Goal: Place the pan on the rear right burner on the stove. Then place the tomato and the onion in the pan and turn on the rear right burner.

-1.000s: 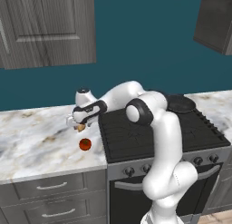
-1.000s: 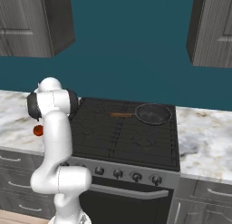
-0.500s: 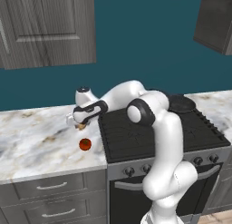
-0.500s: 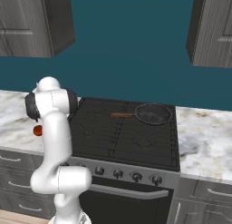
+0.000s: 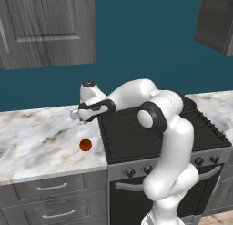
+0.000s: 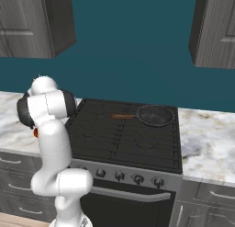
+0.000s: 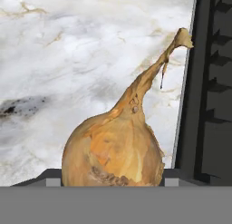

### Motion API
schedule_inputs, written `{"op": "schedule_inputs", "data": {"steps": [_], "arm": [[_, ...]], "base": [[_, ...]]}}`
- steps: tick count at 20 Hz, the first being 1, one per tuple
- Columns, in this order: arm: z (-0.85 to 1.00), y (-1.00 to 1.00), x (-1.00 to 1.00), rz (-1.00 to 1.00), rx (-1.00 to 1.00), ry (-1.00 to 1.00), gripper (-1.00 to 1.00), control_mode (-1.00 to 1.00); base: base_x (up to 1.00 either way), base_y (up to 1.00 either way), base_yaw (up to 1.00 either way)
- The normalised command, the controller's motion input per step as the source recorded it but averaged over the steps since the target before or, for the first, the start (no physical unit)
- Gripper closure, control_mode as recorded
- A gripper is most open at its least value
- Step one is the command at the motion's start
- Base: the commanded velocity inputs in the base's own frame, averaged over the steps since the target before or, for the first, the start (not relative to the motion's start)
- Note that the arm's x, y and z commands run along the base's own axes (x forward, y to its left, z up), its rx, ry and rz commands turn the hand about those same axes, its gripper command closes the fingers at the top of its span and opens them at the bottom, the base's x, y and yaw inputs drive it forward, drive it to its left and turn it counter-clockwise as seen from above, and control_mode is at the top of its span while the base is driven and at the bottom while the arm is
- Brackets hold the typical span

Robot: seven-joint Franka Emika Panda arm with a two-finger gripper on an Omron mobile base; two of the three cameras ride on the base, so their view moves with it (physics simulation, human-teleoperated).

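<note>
Right base view: pan already on rear right burner at 2 o'clock of stove; gripper clamped on onion above counter; tomato on counter, knob unturned.

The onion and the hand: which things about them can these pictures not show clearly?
- Hand view: the base of the onion is cut off at the bottom edge, but the fingers show on both sides of the bulb, against it.
- Left base view: the hand is too small to show its jaws.
- Right base view: the arm covers most of the tomato.
</note>
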Motion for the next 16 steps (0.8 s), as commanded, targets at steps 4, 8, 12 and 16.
{"op": "schedule_inputs", "data": {"steps": [4,8,12,16], "arm": [[0.56,-0.37,0.00,-0.01,0.01,0.00,1.00,-1.00],[0.43,-0.49,0.02,-0.03,0.00,0.00,1.00,-1.00],[0.28,-0.58,0.11,-0.05,0.00,0.00,1.00,-1.00],[0.17,-0.65,0.14,-0.05,0.00,0.00,1.00,-1.00]], "base": [[0.00,0.00,0.00],[0.00,0.00,0.00],[0.00,0.00,0.00],[0.00,0.00,0.00]]}}
